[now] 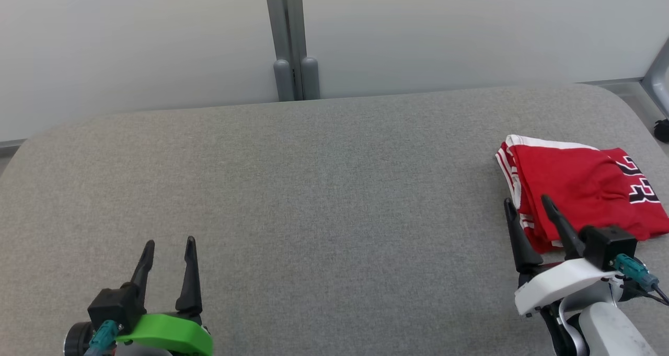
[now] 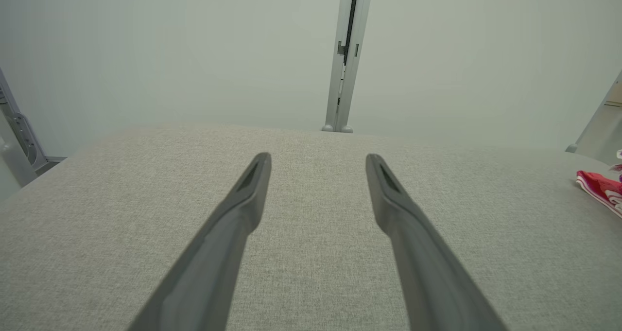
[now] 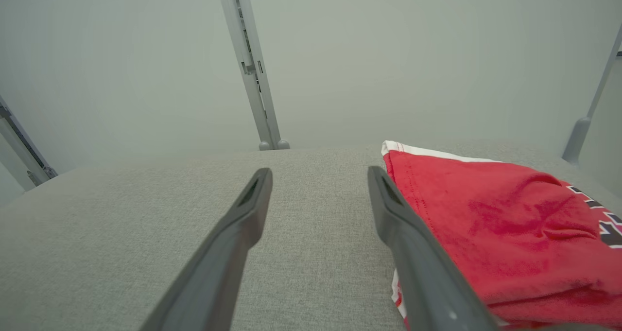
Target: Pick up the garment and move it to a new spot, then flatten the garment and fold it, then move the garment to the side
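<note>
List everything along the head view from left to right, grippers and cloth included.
left gripper → grey partition post → folded red garment. The right gripper overlaps the cloth, so it has no clear place in the order.

The left pincer (image 1: 170, 241) sits at the lower left of the head view, its two dark fingers (image 1: 189, 277) spread apart, pointing forward, gripping nothing. The right pincer (image 1: 526, 200) sits at the lower right, reaching slightly further forward, likewise parted and empty.
</note>
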